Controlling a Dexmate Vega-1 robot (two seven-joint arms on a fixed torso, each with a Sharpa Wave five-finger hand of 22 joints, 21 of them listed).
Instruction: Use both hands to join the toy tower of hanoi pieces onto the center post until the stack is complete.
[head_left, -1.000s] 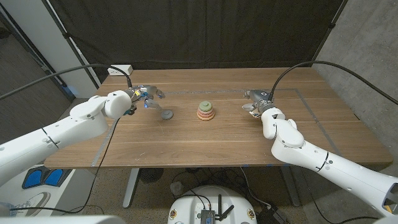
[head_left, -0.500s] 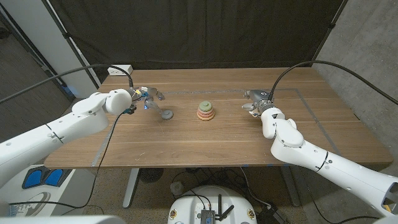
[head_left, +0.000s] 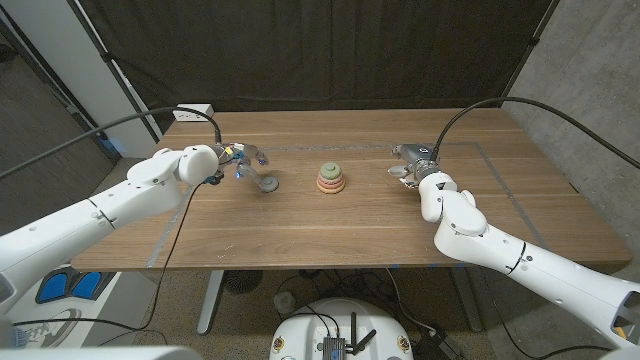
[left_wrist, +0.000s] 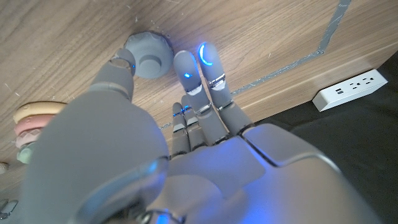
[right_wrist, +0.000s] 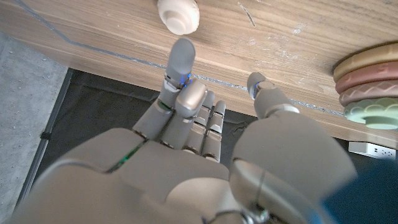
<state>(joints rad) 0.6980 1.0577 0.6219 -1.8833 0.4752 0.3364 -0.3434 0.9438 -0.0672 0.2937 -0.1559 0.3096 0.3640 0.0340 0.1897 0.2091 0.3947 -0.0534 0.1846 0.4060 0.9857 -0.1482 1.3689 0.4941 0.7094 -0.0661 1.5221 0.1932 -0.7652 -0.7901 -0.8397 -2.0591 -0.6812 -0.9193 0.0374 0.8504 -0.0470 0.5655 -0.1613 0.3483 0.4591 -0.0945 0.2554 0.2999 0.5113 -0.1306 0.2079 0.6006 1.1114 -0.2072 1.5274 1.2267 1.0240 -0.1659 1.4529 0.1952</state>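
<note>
From the head view, your stack of pastel rings on the center post (head_left: 332, 179) stands mid-table. Your left hand (head_left: 243, 158) hovers left of the stack, just beside the grey round disc piece (head_left: 268, 184), holding nothing. Your right hand (head_left: 411, 163) sits well right of the stack.

In the left wrist view, your left hand (left_wrist: 186, 124) has its fingers spread apart and empty, fingertips near the grey disc (left_wrist: 149, 56), the ring stack (left_wrist: 34, 127) off to one side.

In the right wrist view, your right hand (right_wrist: 205, 118) is open and empty; a cream rounded cap piece (right_wrist: 178, 15) lies just beyond one fingertip, with the ring stack (right_wrist: 367, 84) further along the wooden table (right_wrist: 298, 37).
</note>
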